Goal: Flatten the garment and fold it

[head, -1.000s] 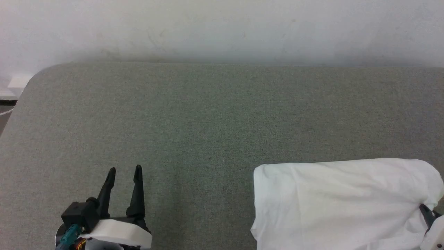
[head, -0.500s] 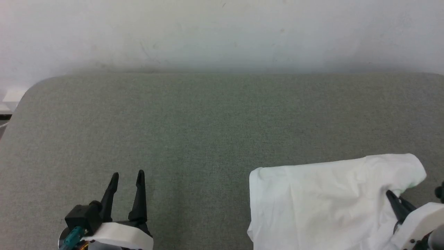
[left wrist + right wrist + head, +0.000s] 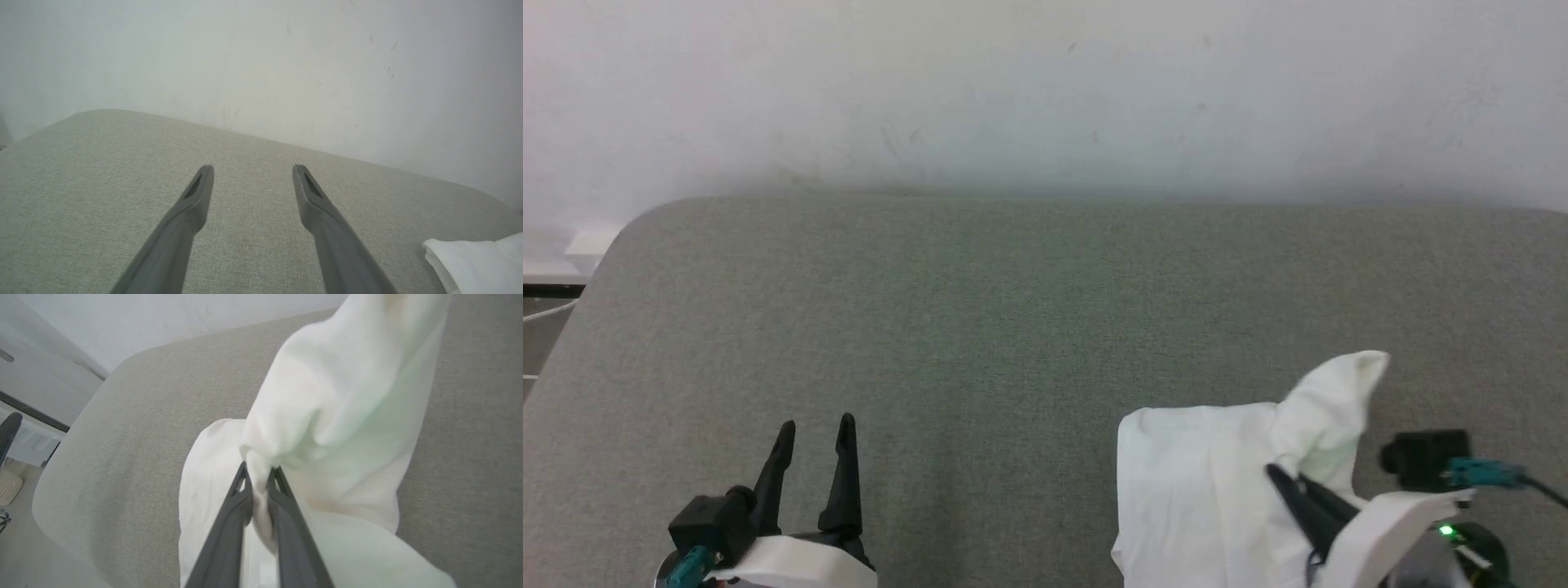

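Observation:
The garment, a white T-shirt of thin fabric, lies at the near right of the grey table. Its right part is lifted and drawn over the flat part in a loose peak. My right gripper is shut on a pinch of that lifted fabric; the right wrist view shows the garment bunched between the two dark fingers at the right gripper. My left gripper is open at the near left, over bare table, well apart from the shirt. In the left wrist view the left gripper holds nothing, and a corner of the garment shows at the lower right.
A pale wall stands right behind the table's far edge. The table's rounded far-left corner drops off to the floor. Open table surface stretches between the shirt and the left gripper and behind both.
My right gripper has pulled the shirt's right edge up and leftward over the rest, so the garment is now narrower and peaked. The left gripper stayed put; the head camera shifted slightly.

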`<state>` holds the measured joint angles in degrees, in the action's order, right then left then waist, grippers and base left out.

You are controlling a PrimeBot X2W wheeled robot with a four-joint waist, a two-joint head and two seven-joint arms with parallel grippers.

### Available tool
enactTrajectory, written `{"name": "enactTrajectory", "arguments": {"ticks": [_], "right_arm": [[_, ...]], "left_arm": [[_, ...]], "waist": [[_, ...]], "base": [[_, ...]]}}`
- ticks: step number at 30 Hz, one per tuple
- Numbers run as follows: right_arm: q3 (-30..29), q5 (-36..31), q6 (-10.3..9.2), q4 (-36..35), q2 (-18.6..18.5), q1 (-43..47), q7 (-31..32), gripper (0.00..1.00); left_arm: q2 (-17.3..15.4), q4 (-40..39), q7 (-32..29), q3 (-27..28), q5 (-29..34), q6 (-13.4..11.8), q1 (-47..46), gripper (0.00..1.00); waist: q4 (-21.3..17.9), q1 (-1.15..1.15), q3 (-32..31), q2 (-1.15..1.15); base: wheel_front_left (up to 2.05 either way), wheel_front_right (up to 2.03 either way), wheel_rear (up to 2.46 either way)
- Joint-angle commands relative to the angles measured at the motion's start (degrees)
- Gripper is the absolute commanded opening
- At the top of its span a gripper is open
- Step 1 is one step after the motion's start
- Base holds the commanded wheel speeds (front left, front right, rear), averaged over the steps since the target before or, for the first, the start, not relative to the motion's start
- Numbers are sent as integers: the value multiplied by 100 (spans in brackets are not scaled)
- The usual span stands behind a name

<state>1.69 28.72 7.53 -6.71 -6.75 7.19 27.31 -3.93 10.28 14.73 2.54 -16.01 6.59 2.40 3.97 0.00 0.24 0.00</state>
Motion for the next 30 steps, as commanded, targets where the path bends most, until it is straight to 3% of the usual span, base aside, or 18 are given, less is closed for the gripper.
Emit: {"name": "enactTrajectory", "arguments": {"ticks": [1,9,21,22,23,30], "right_arm": [[183,-84,-4,-11,78,-4,33,0],[1020,-650,-4,561,259,-297,-63,0],[1471,-1183,-4,1753,379,-611,-392,0],[1531,-1241,-4,1831,381,-637,-423,54],[1608,-1275,-4,1891,383,-658,-459,100],[2398,-836,-4,1590,386,-823,-495,100]], "left_arm": [[15,13,27,28,69,45,69,100],[38,47,27,17,70,64,30,100],[74,142,27,-19,50,78,-83,100],[77,154,27,-25,48,79,-88,100],[80,163,27,-28,46,79,-91,100],[92,212,27,37,47,81,-64,100]], "waist": [[75,0,-54,0],[325,0,-49,0],[542,0,111,0],[545,0,114,0],[544,0,114,0],[360,0,12,0]], "base": [[0,0,0],[0,0,0],[0,0,0],[0,0,0],[0,0,0],[0,0,0]]}}
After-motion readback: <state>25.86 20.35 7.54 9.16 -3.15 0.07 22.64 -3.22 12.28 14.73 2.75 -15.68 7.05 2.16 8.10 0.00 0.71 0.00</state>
